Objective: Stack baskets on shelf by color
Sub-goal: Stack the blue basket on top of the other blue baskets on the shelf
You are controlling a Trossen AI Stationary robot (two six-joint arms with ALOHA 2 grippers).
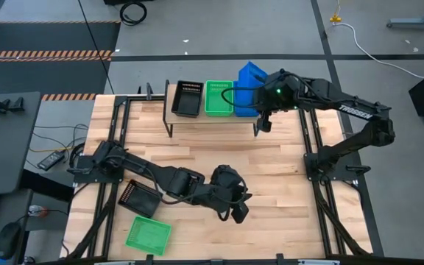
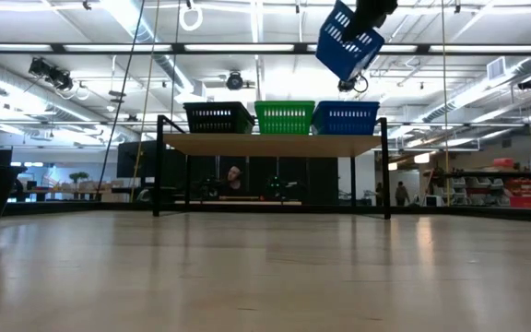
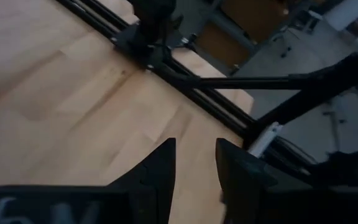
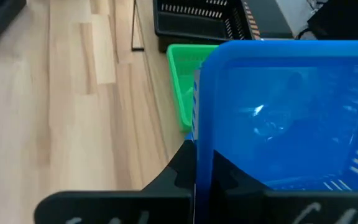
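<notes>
Wooden planks make up the tabletop (image 1: 271, 184), framed by black rails, with grey floor beyond its edges. Above the far edge, the right gripper (image 4: 194, 167) pinches one wall of a blue basket (image 1: 252, 76) and holds it in the air, tilted, over the right end of the shelf (image 1: 212, 119); the low view shows this basket (image 2: 349, 40) hanging clear above another blue basket (image 2: 347, 117) that sits on the shelf top. Beside that one, along the shelf, stand a green basket (image 1: 218, 97) in the middle and a black basket (image 1: 187, 97) at the left end (three in a row, side by side). Outward from there, the right arm runs back to its base near the table's right edge. Toward the near edge, at about the middle of the table, the left gripper (image 1: 239, 211) hangs over bare wood with its fingers (image 3: 160, 165) slightly parted and nothing between them. Near the near left corner lie a second black basket (image 1: 139, 197), partly under the left arm, and a second green basket (image 1: 148, 235) just in front of it, closer to the near edge.
</notes>
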